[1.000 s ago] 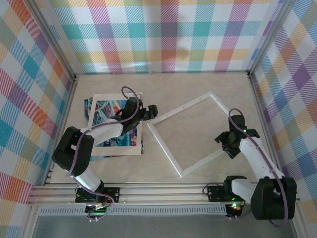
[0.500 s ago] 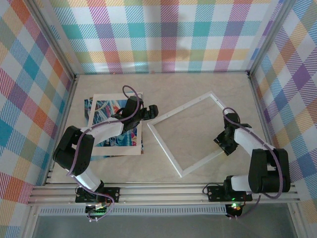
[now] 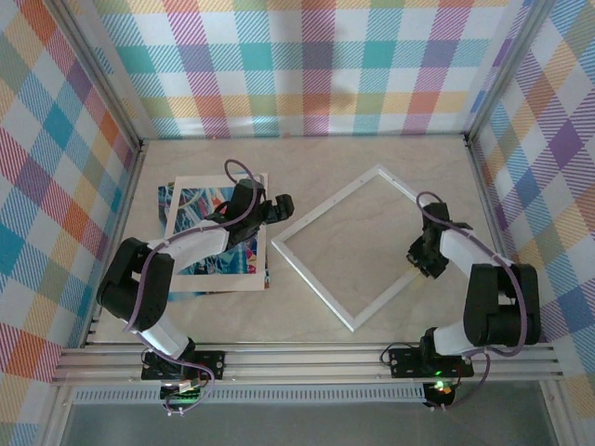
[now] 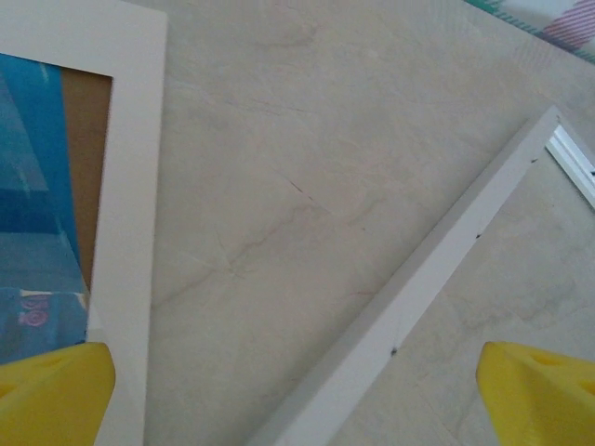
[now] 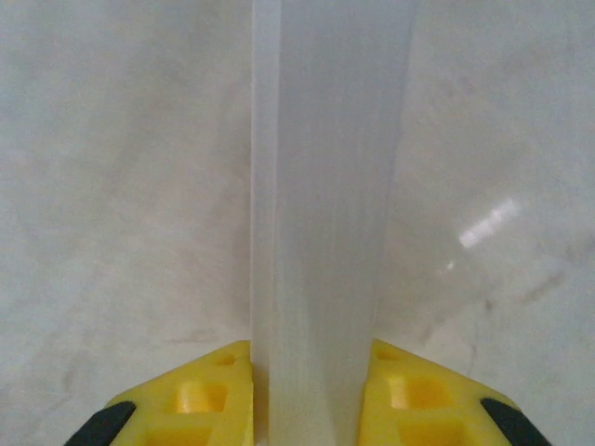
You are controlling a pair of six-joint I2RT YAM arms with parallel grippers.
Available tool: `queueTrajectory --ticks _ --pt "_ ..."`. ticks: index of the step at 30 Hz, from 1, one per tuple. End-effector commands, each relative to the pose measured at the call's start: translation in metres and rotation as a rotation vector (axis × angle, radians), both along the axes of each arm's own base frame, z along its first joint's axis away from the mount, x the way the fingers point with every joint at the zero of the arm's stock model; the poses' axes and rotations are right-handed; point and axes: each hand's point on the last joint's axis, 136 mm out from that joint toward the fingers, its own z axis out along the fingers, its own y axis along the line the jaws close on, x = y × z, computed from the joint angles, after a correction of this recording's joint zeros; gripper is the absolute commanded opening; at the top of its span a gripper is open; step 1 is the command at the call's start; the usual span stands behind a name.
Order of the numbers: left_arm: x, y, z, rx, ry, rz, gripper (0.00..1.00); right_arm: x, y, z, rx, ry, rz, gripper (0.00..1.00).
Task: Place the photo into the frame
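Frame (image 5: 325,186) snug between yellow fingertips (image 5: 218,390) of right pincer (image 5: 311,376)

Beneath my left forearm, the swirling blue, teal and white paper photo (image 3: 200,206) lay mostly visible through the cream cardboard mat (image 3: 218,180) on top of it. Ahead of my left gripper (image 4: 297,390), the thin-edged white picture frame (image 4: 418,283) ran off the bottom and right edges. Inside my right gripper (image 5: 313,395) its rail was a close blur, cut off above, with my fingertips cropped below.
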Motion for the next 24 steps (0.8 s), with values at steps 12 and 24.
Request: queueTrajectory --ticks 12,24 --pt "-0.007 0.064 0.026 0.084 -0.006 0.107 1.00 0.154 0.015 0.065 -0.027 -0.234 0.681 0.16" --pt "-0.053 0.122 0.009 0.133 0.101 0.271 1.00 0.226 0.033 0.033 0.097 -0.225 0.846 0.18"
